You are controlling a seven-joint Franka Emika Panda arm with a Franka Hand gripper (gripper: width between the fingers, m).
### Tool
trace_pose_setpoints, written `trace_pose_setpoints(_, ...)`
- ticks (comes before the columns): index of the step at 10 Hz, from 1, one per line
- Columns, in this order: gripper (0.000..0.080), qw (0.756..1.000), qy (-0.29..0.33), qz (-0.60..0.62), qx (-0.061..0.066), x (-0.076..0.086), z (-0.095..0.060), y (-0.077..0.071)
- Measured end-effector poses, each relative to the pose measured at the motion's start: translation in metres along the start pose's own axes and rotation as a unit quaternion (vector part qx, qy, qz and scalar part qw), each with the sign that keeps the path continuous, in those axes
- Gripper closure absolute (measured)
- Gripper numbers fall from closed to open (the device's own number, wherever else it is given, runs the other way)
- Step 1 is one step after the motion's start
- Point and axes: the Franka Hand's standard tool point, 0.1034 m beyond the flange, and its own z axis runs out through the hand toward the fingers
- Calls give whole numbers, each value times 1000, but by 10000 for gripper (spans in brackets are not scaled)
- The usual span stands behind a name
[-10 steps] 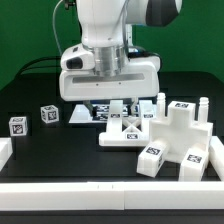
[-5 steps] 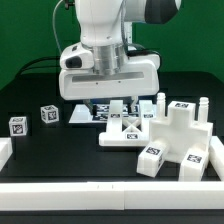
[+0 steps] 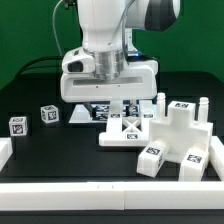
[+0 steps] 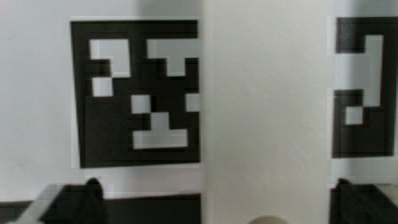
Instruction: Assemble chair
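My gripper (image 3: 117,108) hangs open over the table's middle, its jaws straddling a flat-lying leg of a white chair part (image 3: 118,110) without closing on it. In the wrist view this leg shows as a broad white bar between my dark fingertips (image 4: 80,203), clear of both. The gripper (image 4: 222,203) is wide open. An X-braced flat panel (image 3: 125,133) lies just in front of the gripper. At the exterior view's right stands a partly built chair block (image 3: 182,138) with pegs and tags. Two small tagged cubes (image 3: 48,114) (image 3: 17,126) sit at the exterior view's left.
The marker board (image 3: 92,112) lies flat behind and under the gripper; its tags (image 4: 143,90) fill the wrist view's background. Plain white edge blocks (image 3: 5,152) sit at the front corners, and a white rail (image 3: 110,190) runs along the front edge.
Almost nothing: the hand has shifted very slightly above the flat-lying leg. The jaws stay wide open and no part has moved.
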Motion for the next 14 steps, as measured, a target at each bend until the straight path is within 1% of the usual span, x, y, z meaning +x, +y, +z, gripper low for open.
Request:
trace_pose_setpoints(1,297,1000,0,0,0,0,0,0)
trace_pose_setpoints(2,297,1000,0,0,0,0,0,0)
trace_pose_setpoints(3,436,1000,0,0,0,0,0,0)
trace_pose_setpoints(4,517,1000,0,0,0,0,0,0)
trace_pose_setpoints(6,517,1000,0,-10,0,0,0,1)
trace_pose_setpoints(7,517,999,-1,-37,3,3,-7,4)
trace_pose_setpoints(8,517,997,4,-79,0,7,-18,6)
trace_pose_setpoints(9,517,990,9,-137,-8,9,-26,7)
trace_pose_setpoints(10,517,985,16,-171,-12,8,-29,8)
trace_pose_setpoints(11,517,980,18,-197,-15,4,-27,9)
trace_pose_setpoints(13,515,971,16,-240,-17,5,-26,10)
trace_pose_setpoints(14,515,957,14,-290,-19,5,-27,12)
